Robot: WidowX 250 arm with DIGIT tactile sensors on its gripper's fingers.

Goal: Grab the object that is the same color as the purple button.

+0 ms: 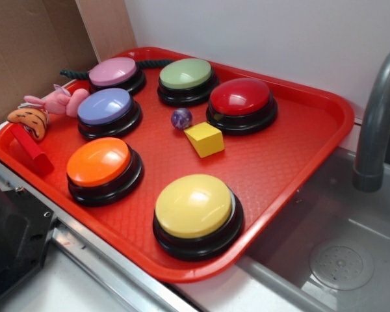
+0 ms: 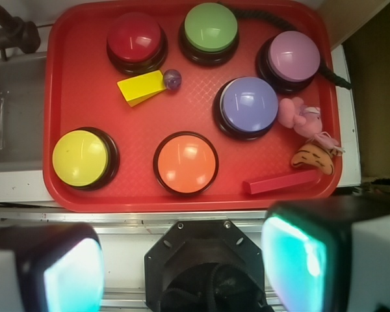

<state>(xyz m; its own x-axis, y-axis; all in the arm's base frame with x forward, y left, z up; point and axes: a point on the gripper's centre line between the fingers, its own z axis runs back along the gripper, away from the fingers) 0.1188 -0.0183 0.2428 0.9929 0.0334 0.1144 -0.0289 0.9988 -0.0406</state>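
- Red tray (image 1: 299, 162) holds six dome buttons; landmark is the purple button (image 1: 104, 106), mid-left of the tray in the exterior view
- Pink plush toy (image 1: 57, 102) and orange plush toy (image 1: 28, 120) sit at the tray's left rim, just left of the purple button
- Orange button (image 1: 99, 162) nearer the camera than the purple button; pink button (image 1: 113, 71) behind it
- Small dark-purple ball (image 1: 181, 117) rests on the tray right of the purple button, touching or almost touching the yellow block (image 1: 205, 139)
- Gripper (image 2: 182, 260) open, fingers (image 2: 299, 260) spread wide, off the tray's edge on the orange-button side, well apart from the ball, holding nothing
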